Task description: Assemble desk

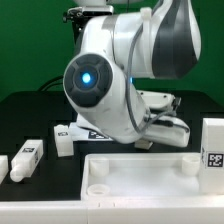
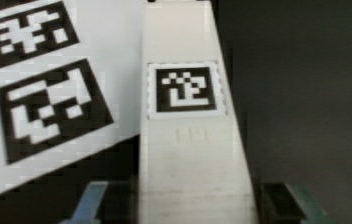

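Exterior view: camera set low and close at front of table (image 1: 25, 115), faced level across it. Tabletop panel (image 1: 140, 175) cut off at lower frame edge; arm (image 1: 110, 80) seen large at frame centre, green backdrop behind.

Wrist view: camera aimed down along gripper (image 2: 191, 205), very near. Leg (image 2: 194, 120) seen lengthwise between fingers (image 2: 98, 200); marker board (image 2: 48, 90) with 2 tags cropped beside it.

Shared: black table and marker board. Spot under gripper is masked by arm in exterior view.

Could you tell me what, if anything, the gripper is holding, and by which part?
A white desk leg, with the jaws closed against its two long sides, short of its tag.
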Controlling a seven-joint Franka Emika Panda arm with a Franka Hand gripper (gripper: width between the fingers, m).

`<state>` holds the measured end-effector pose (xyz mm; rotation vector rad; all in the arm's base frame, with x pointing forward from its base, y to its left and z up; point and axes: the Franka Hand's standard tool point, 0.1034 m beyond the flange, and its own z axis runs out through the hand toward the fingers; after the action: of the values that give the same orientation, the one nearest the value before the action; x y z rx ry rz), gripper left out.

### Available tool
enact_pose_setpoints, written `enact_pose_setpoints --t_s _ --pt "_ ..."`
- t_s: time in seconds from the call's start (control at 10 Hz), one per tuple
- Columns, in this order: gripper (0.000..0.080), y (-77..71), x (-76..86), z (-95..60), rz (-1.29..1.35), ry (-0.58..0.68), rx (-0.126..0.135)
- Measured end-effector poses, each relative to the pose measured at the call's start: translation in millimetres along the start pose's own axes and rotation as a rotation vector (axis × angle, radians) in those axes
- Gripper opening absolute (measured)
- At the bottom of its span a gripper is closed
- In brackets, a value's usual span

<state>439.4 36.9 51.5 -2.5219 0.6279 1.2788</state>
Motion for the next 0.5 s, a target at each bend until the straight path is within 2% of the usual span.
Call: enact_pose_setpoints --t_s 0.1,0.2,0.3,0.5 --pt "0.0284 0.7 -6.0 -30.7 -0.010 0.060 0.020" --pt "0.0284 0.5 -10.2 -59.6 -0.075 0.168 0.008" --pt "0.0284 3.2 -9.1 -71.9 -0.136 0.250 -0.009" --pt "0.0284 -0.3 -5.0 -70.3 -0.127 0.393 0.005"
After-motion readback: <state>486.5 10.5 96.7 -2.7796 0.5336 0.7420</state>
